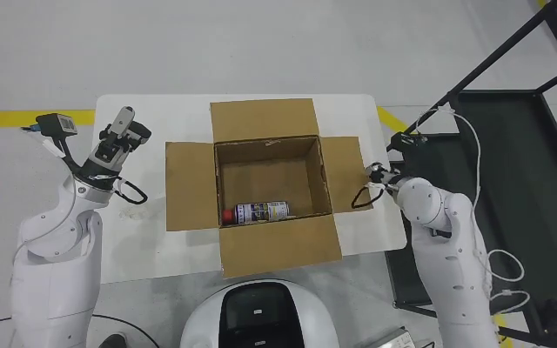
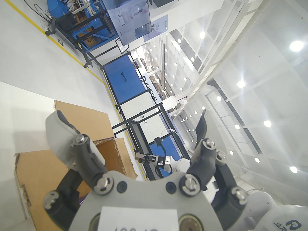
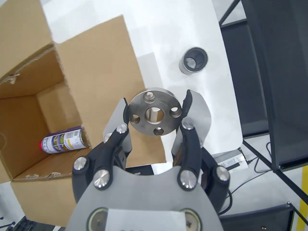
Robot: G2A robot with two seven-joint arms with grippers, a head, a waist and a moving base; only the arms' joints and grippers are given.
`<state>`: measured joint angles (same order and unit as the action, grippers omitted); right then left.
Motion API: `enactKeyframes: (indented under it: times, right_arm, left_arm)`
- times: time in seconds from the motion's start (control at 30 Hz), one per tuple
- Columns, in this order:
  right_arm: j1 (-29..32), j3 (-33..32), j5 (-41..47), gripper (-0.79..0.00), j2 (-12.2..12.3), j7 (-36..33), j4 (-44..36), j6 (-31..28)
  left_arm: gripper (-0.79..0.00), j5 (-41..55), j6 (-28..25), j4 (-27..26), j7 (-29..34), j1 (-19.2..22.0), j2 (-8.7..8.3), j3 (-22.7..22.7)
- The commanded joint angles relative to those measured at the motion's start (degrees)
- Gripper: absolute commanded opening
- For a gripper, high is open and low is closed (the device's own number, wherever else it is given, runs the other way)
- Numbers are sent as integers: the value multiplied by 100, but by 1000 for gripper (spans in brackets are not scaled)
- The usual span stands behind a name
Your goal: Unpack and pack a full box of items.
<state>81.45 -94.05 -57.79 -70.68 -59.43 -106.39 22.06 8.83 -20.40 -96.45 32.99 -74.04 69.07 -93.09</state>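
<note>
A white desk [image 1: 139, 252] stands on a pale floor, with a black rack [image 1: 513, 174] on its right side. In the middle of the desk sits a brown box [image 1: 270, 122] with all four flaps folded out. A spray can [image 1: 257, 211] lies on its side in the box, against the wall nearest the robot. The right pincer [image 3: 155, 106] is by the box's right flap. It grips a round metal disc [image 3: 140, 108] with holes in it, one finger on each side. A small hollow metal cylinder [image 3: 190, 70] stands on the desk just beyond. The left pincer [image 2: 130, 118] is at the desk's left side, tipped up, fingers spread wide and holding nothing.
</note>
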Motion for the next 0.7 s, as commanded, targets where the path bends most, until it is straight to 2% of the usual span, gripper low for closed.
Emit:
enactKeyframes:
  times: [0.0, 0.23, 0.67]
  right_arm:
    - [-81, 46, -79, -785, -2, 76, 360, 92]
    - [-262, 303, -381, -785, -16, 186, 1305, 343]
    - [-551, 645, -106, -785, -102, 723, 2279, 552]
  left_arm:
    - [0, 0, 0, 0, 0, 0, 0, 0]
    - [0, 0, 0, 0, 0, 0, 0, 0]
    - [0, 0, 0, 0, 0, 0, 0, 0]
